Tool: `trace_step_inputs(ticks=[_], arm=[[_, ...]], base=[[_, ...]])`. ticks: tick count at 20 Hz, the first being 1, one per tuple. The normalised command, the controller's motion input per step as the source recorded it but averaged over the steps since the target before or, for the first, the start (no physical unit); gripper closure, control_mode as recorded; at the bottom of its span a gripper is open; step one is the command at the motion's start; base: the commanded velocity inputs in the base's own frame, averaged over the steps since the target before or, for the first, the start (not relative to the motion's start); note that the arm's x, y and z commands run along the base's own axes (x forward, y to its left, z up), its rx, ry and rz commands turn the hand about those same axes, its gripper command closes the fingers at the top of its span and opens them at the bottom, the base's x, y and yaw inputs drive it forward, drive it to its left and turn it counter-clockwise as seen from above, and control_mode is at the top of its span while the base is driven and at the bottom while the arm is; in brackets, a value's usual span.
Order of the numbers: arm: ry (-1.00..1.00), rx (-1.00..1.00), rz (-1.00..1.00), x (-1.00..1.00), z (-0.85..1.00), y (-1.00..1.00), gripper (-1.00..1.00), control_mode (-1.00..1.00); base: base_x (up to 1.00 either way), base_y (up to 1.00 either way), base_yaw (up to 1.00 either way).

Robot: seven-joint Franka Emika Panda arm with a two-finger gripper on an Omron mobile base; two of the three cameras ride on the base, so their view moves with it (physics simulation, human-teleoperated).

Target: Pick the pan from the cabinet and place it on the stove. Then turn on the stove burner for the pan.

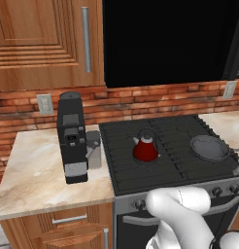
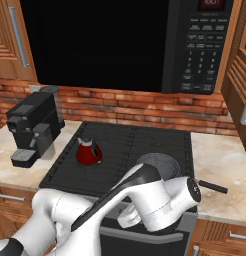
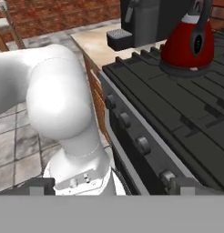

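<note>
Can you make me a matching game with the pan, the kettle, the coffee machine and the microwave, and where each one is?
Things:
1. pan
2. red kettle
3. coffee machine
4. microwave

Places:
A. above the stove, up on the wall
B. on the counter beside the stove
C. right side of the stove, on the grates
D. left side of the stove, on the grates

Pairs: 1-C, 2-D, 3-B, 4-A

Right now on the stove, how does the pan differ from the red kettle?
The pan is dark grey, low and open; the red kettle is red, taller and closed, with a handle arching over it. The pan sits at the stove's right side, the kettle left of its middle. Both rest upright on the black grates.
</note>
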Motion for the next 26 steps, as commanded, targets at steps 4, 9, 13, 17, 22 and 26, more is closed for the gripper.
trace_step_inputs(ticks=[4, 9, 13, 17, 22, 26], arm=[[-0.04, 0.06, -0.17, 0.11, 0.00, 0.01, -1.00, -1.00], [-0.03, 0.04, -0.21, 0.23, -0.01, 0.00, -1.00, -1.00], [-0.07, 0.03, -0.21, 0.23, -0.03, 0.00, -1.00, -1.00], [-0.09, 0.02, -0.17, 0.05, -0.10, -0.05, -1.00, -1.00], [-0.11, 0.00, -0.13, 0.00, -0.25, -0.10, -1.00, -1.00], [-0.15, 0.00, -0.11, 0.00, -0.29, -0.16, -1.00, -1.00]], base=[[0.00, 0.00, 0.00], [0.00, 0.00, 0.00], [0.00, 0.00, 0.00], [0.00, 0.00, 0.00], [0.00, 0.00, 0.00], [0.00, 0.00, 0.00]])
